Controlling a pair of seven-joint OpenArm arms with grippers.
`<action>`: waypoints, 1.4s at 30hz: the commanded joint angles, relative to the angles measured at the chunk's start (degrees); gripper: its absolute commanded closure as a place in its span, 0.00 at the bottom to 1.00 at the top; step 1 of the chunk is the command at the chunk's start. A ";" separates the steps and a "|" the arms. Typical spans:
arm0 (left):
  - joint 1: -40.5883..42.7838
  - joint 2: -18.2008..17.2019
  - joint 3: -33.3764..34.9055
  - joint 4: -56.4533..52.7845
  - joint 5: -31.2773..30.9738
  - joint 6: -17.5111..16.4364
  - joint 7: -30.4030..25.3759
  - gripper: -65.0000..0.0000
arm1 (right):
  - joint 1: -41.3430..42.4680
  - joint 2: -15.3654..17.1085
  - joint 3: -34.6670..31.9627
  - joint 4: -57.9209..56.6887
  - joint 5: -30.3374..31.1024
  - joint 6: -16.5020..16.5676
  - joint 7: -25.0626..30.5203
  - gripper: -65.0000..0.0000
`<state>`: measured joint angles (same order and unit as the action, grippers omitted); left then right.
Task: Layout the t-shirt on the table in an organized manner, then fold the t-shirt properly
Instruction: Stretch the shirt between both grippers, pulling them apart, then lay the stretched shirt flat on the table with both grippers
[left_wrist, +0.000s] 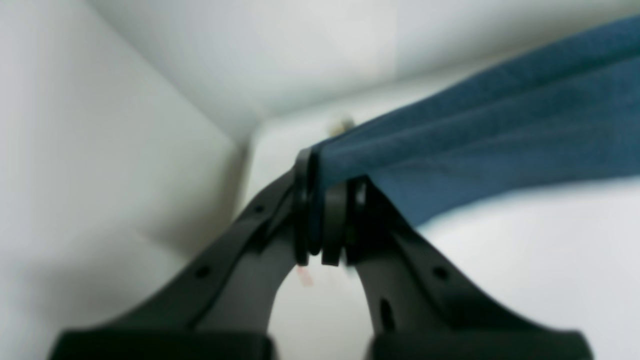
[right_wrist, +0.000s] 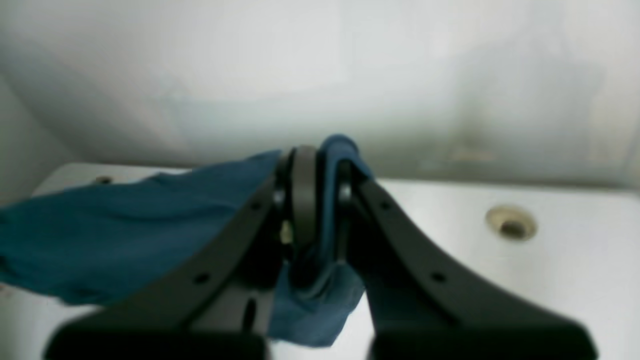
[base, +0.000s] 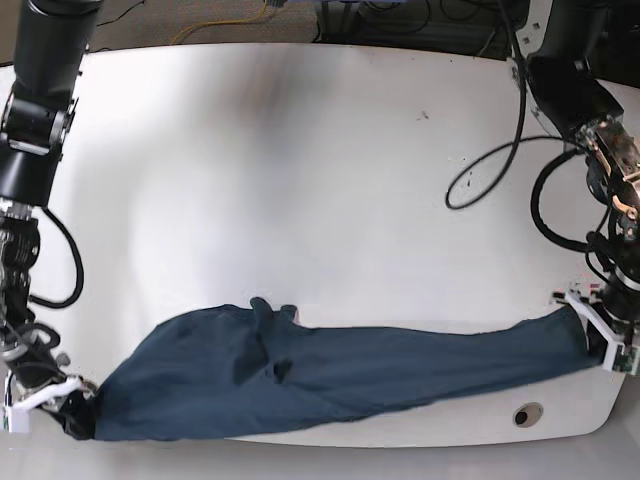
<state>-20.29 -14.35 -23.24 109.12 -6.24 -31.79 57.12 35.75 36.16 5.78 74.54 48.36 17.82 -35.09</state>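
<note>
- One t-shirt (base: 330, 375): strung between both grippers high over the table (base: 300, 180), probably to pull it flat for laying out.
- Left gripper (left_wrist: 325, 220): one, jaws clamped on cloth at its tips.
- Right gripper (right_wrist: 315, 200): one, likewise clamped on a bunched edge.
- Grommet holes: one ahead of the right gripper (right_wrist: 511, 223), a second beside the cloth.

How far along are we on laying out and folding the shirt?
Done: both grippers have hold of the t-shirt, the left gripper and the right gripper each clamped on an end.
In hand: it is stretched as a bunched band along the table edge.
Left: spreading it flat, then every fold.
</note>
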 joint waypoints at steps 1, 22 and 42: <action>1.70 -0.55 -0.27 0.99 -0.13 0.36 -1.87 1.00 | -3.62 1.51 2.61 3.48 0.13 -0.81 1.73 1.00; 30.89 3.93 -0.97 0.64 -0.05 0.36 -13.47 1.00 | -38.60 -3.85 13.08 11.04 0.30 -0.55 1.73 1.00; 41.35 3.76 -3.61 0.73 -0.05 0.36 -13.47 1.00 | -50.56 -5.44 13.16 11.22 0.56 -0.90 1.73 1.00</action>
<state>20.56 -9.89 -25.67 108.79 -6.31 -31.88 44.73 -14.92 29.39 18.37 84.68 48.10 16.73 -34.70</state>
